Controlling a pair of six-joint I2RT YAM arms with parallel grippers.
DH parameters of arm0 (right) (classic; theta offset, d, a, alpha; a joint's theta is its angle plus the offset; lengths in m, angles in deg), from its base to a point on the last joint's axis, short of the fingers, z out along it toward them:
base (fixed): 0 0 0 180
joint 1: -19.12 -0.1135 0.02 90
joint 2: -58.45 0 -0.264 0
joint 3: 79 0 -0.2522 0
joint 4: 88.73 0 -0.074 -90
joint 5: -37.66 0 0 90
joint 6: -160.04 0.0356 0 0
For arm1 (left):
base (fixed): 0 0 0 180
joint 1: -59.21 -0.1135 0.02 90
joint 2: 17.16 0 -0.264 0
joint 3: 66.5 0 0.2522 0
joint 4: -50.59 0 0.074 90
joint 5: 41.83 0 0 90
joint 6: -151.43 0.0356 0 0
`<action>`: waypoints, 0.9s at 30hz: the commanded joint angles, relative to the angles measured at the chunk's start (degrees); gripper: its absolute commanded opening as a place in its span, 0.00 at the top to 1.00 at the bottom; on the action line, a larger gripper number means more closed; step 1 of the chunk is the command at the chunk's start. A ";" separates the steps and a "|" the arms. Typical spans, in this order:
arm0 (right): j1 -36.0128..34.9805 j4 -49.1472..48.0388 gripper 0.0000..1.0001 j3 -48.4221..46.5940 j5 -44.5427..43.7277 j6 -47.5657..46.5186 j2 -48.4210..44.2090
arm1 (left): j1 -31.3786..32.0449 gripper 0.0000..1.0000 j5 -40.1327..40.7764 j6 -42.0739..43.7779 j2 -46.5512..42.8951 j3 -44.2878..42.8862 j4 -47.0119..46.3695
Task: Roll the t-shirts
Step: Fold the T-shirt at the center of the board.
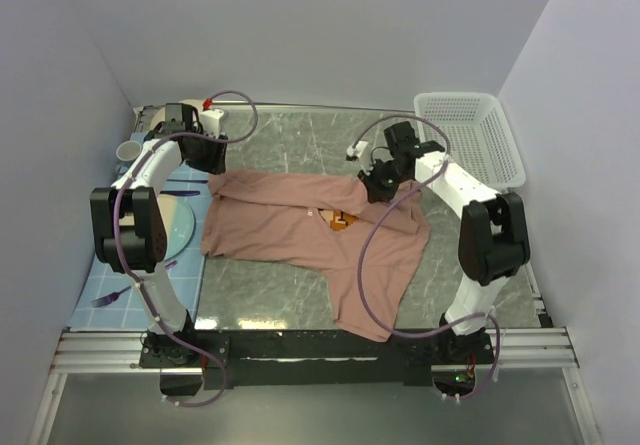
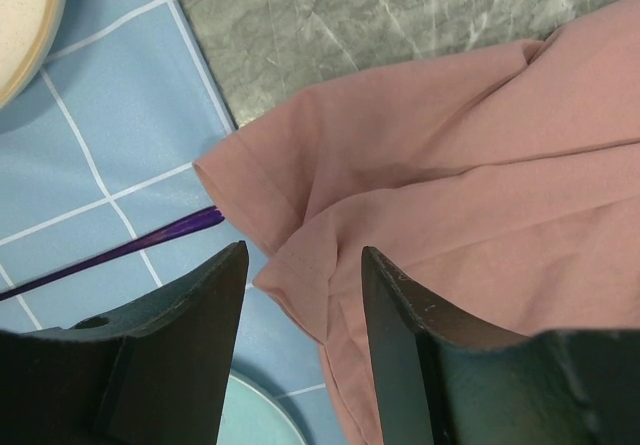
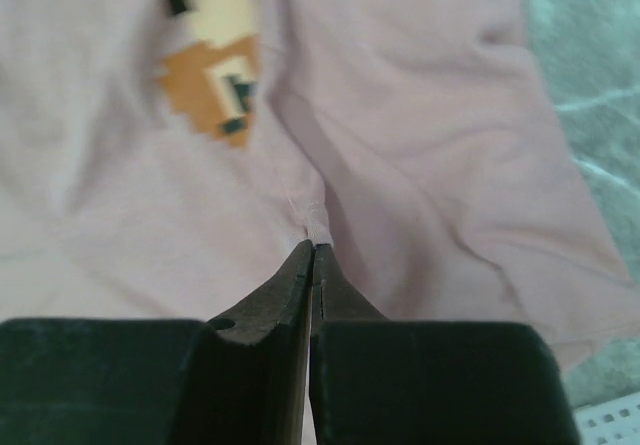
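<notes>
one pink t-shirt [image 1: 290, 230] lies crumpled on the table [image 1: 270, 300]; the right claw [image 3: 312, 249] pinches a fold near its print, the left claw [image 2: 304, 257] hangs half open above a sleeve hem.

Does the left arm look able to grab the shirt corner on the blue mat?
Probably yes: the left gripper hangs open right over that t-shirt corner, with nothing between.

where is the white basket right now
In the top view the white basket sits at the far right corner of the table, just beyond the right gripper, which pinches the pink t-shirt.
</notes>
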 commanded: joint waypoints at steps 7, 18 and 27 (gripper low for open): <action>-8.42 6.66 0.71 5.35 4.48 3.28 -5.37 | 0.03 0.44 -0.74 0.69 -3.91 1.73 -2.77; 5.54 -7.13 0.51 -3.08 0.28 20.76 -1.88 | 0.12 0.41 1.63 -1.86 4.26 -8.36 -2.24; 9.68 -10.12 0.53 -12.49 -12.90 22.62 11.75 | 0.03 0.44 2.61 -3.36 10.86 -13.55 -0.40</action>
